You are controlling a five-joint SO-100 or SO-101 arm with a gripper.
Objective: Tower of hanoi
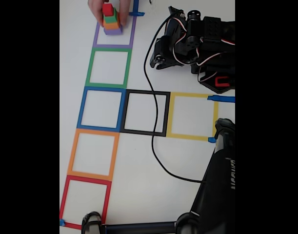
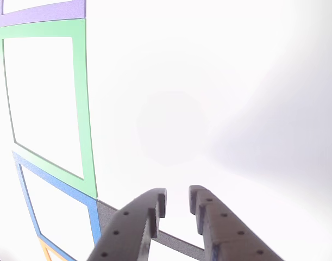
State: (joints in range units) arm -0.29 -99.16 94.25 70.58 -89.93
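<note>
Fixed view, left to right: stacked block tower (image 1: pixel 111 20) sits in the purple square (image 1: pixel 114 35), a hand (image 1: pixel 109 9) on it. Arm folded well right of it. Gripper (image 2: pixel 176 202) empty, jaws slightly apart above the black square's (image 2: pixel 174 239) tape.

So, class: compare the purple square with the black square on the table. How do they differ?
The purple square holds a stack of coloured blocks with a person's hand on it; the black square holds nothing. Purple tops the coloured column; black sits beside the blue square. A black cable crosses the black one. Both are taped outlines.
</note>
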